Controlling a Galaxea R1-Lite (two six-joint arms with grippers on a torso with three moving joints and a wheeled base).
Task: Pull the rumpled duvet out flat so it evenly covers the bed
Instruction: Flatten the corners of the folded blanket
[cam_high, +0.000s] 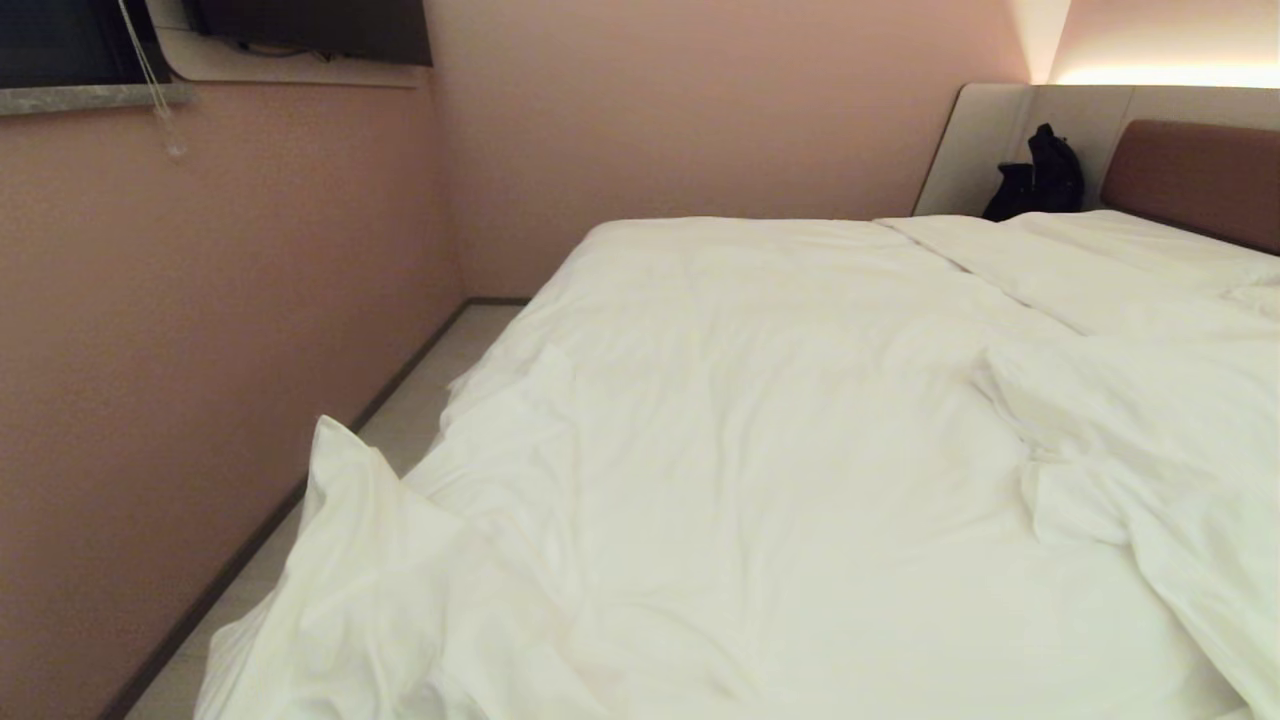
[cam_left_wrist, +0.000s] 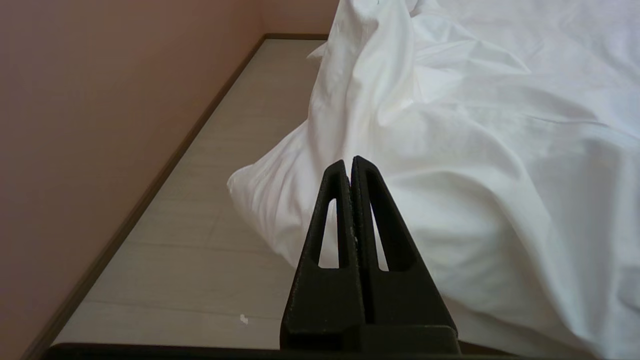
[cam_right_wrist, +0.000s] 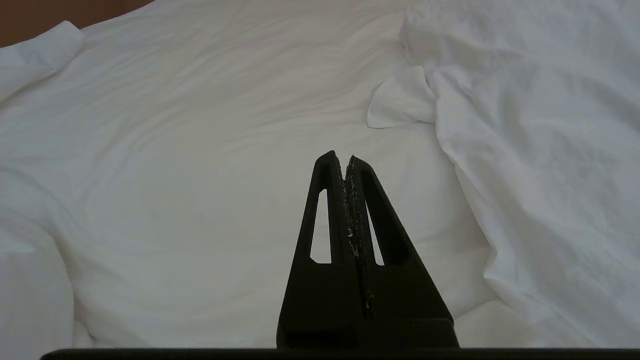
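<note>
The white duvet (cam_high: 760, 440) lies rumpled across the bed (cam_high: 1190, 175), bunched at lower left and right. Left gripper (cam_left_wrist: 351, 165) and right gripper (cam_right_wrist: 345, 160) hover pinched together, holding nothing.

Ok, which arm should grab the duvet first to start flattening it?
Probably the left. The left gripper, shut and empty, faces the duvet corner bunched up and spilling off the bed toward the floor. The right gripper, also shut, faces mostly flat cover, with a fold off to one side.

The puffy white duvet (cam_high: 760, 450) hides the mattress and runs off the frame; the reddish-brown padded headboard (cam_high: 1195, 180) is cropped.
</note>
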